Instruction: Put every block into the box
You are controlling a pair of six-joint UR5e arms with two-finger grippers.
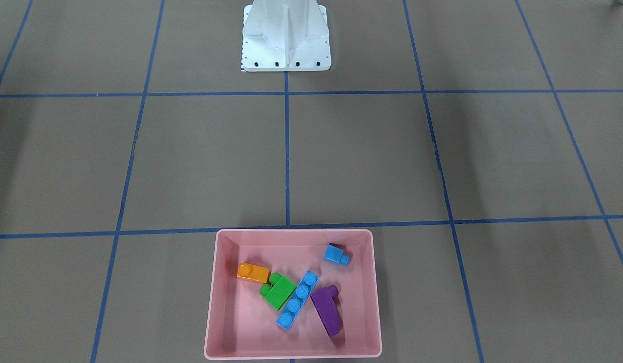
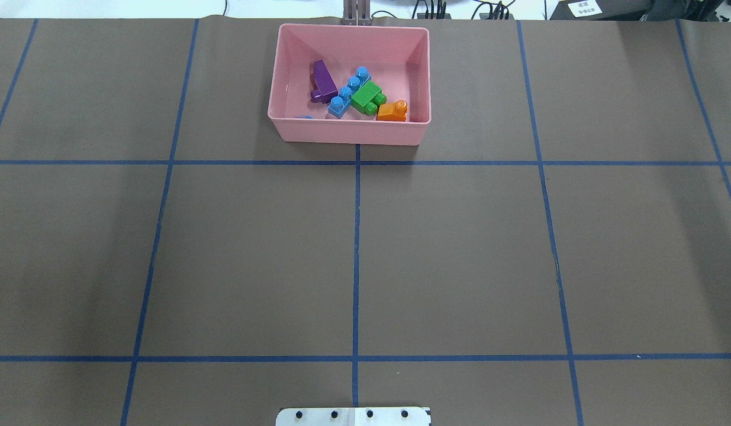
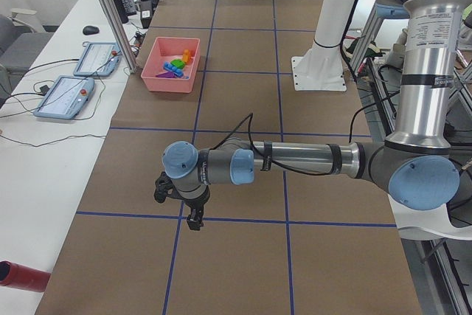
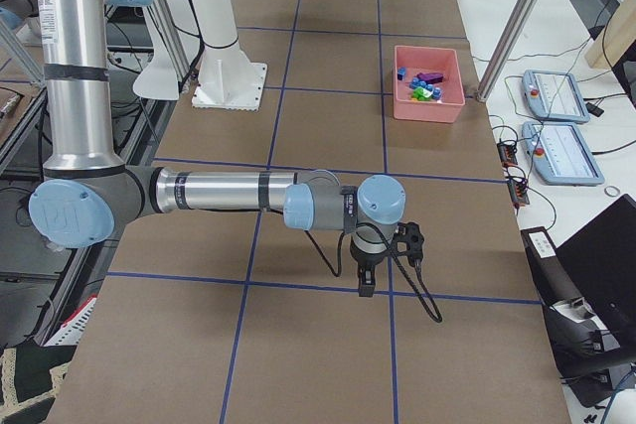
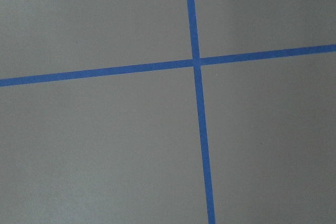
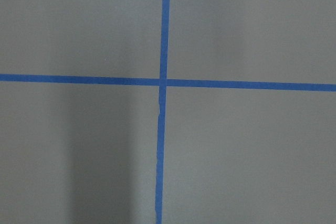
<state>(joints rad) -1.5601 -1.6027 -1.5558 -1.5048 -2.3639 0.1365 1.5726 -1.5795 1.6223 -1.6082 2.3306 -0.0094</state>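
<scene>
We see a smooth, glossy plastic box [image 1: 291, 352], shiny plastic blocks [image 1: 280, 294], a matt paper-like table cover [image 1: 366, 161], matt tape lines [image 1: 287, 151] and a white-painted metal base [image 1: 286, 40].

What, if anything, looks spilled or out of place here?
Nothing stands out. The orange block, green block, long blue bar, purple block and small blue cube all lie loosely jumbled inside the pink box. No block shows outside it.

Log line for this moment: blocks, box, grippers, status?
blocks: five, all inside box | left gripper: far from box, state unreadable | right gripper: same | status: looks complete
</scene>
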